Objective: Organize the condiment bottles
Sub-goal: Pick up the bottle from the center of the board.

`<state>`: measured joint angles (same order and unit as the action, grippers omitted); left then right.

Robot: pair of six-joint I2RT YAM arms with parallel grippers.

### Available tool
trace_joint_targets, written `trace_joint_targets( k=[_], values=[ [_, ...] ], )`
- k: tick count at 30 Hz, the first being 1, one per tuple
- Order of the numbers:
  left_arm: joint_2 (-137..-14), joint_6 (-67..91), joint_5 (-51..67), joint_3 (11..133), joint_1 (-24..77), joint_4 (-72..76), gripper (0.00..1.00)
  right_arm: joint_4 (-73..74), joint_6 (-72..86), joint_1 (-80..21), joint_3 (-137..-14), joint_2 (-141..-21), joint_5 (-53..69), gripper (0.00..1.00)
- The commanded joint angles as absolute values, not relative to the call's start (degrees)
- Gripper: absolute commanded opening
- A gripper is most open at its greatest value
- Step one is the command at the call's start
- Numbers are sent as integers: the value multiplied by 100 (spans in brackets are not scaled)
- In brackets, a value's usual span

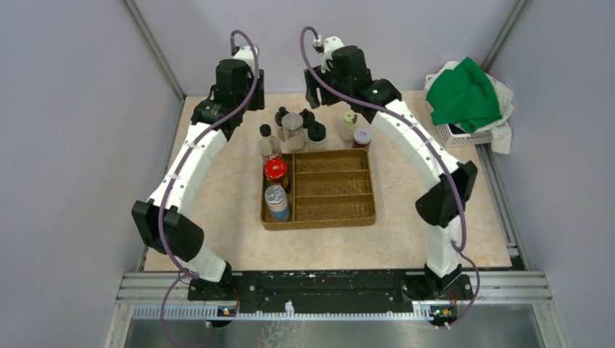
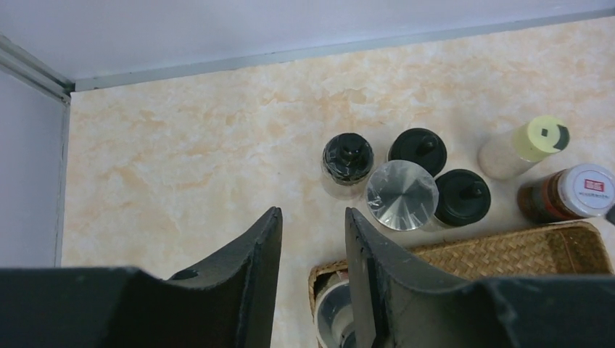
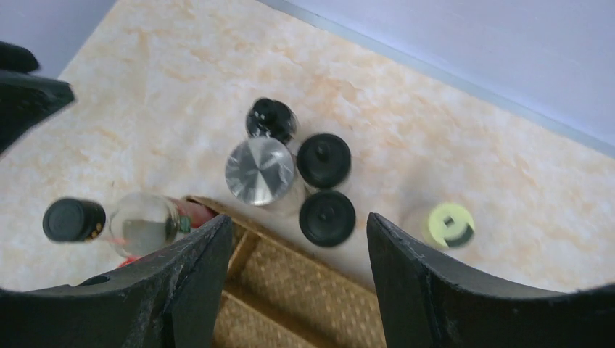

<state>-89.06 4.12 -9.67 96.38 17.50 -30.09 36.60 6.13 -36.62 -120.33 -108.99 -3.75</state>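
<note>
The wooden tray (image 1: 335,218) lies in the middle of the table (image 1: 228,217), just beyond the two arm bases. Its long compartment on the left arm's side holds two of the condiment bottles. A grey-topped jar (image 1: 276,199) stands at the near end, and a red-lidded jar (image 1: 275,171) stands right behind it.

The tall black-capped bottle (image 1: 269,142) stands at the tray's far corner on that same side, with a red label low on its body. It cannot be told whether its base is inside the rim or just outside it.

Just past the tray's far rim is a tight cluster of four. The silver-lidded jar (image 2: 401,194) is closest to the rim, and a wide black-lidded jar (image 2: 462,196) stands against it. A second black-lidded jar (image 2: 417,148) is behind those two, and a small black-capped shaker (image 2: 347,158) is on the left arm's side.

Further along the far rim toward the right arm's side, a white-lidded jar (image 2: 580,190) with dark contents stands just beside the tray. A yellow-green-lidded shaker (image 2: 533,140) stands a little beyond it.

The left gripper (image 2: 312,212) hangs above the tray's far left corner, its fingers parted by a modest gap with nothing between them. The right gripper (image 3: 299,220) hangs above the far rim and the cluster, its jaws spread wide and empty.

Well apart from the tray's far right corner, a white basket (image 1: 464,135) holds a green cloth (image 1: 464,94).
</note>
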Motion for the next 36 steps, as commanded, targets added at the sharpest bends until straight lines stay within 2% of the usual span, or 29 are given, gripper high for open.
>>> trace_joint_targets(
  k=[1,2,5,6,10,13,15,16,18,36],
  values=[
    [-9267,368,-976,9913,1671,-2847,43,4117,336,-3729,-13313,-11917,215,67],
    [-9311,369,-976,9902,1656,-2810,42,4224,307,-3731,-13614,-12155,299,67],
    [-9417,408,-1020,9817,1593,-2737,26,4363,254,-3735,-14186,-12643,532,67],
    [-9433,434,-1035,9780,1562,-2718,24,4330,245,-3734,-14192,-12715,615,67],
    [-9412,452,-1033,9525,1494,-2581,24,3998,140,-3730,-13897,-12805,1025,68],
    [-9372,462,-1032,9398,1462,-2505,29,3844,55,-3733,-13750,-12863,1211,71],
    [-9379,465,-1004,9372,1443,-2496,43,3785,27,-3735,-13742,-12960,1335,74],
    [-9379,468,-1000,9363,1439,-2495,54,3748,26,-3733,-13738,-13004,1388,74],
    [-9363,477,-993,9333,1441,-2475,64,3650,-99,-3728,-13723,-13076,1492,75],
    [-9173,511,-1001,9125,1440,-2395,66,3071,-332,-3740,-13657,-13738,1511,73]
  ],
)
